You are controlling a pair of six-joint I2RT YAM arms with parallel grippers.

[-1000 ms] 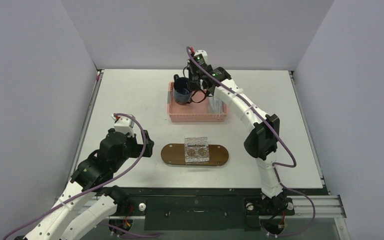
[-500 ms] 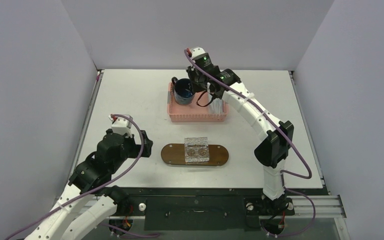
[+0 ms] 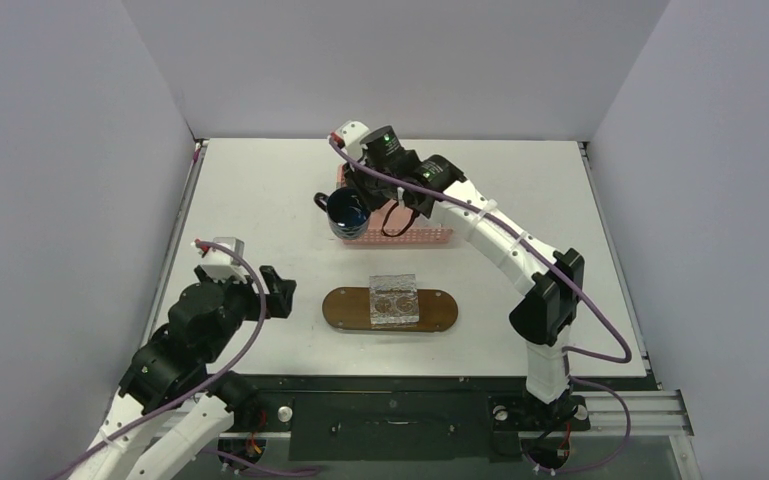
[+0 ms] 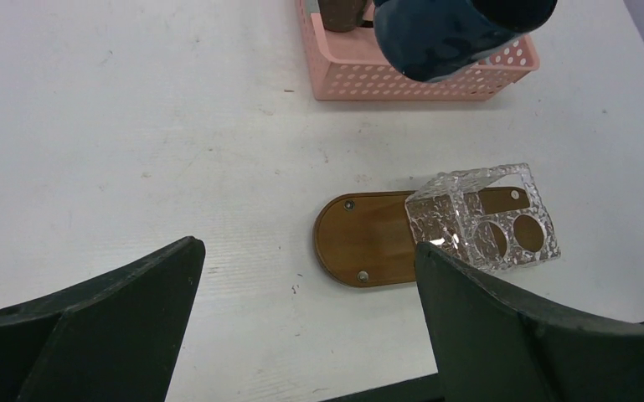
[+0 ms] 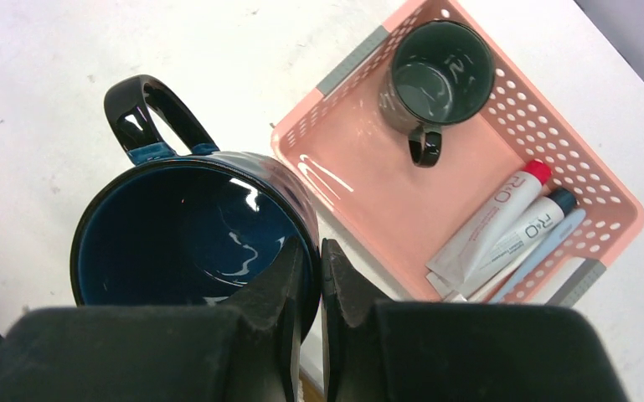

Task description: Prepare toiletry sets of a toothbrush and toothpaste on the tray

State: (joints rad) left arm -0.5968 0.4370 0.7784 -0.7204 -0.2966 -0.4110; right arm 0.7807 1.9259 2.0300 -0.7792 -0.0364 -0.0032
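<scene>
– What has the right hand (image 5: 316,255) got?
– It's clamped on the rim of an empty dark blue mug (image 5: 184,243), held off the surface at the left end of the pink basket (image 5: 368,167). A dark mug (image 5: 440,79) and two toothpaste tubes (image 5: 494,218) lie in the basket
– And the tray (image 3: 345,310)?
– It's on the surface in front of the basket, with the clear holder (image 3: 394,298) on it. The left hand (image 4: 306,285) is spread wide, grasping nothing, left of the tray and apart from it

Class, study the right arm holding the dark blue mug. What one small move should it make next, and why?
Probably carry the mug toward the tray's bare left end. The right gripper is shut on the mug's rim, holding it over the pink basket's left edge. The tray carries only the clear holder, and the toothpaste tubes lie in the basket.
</scene>
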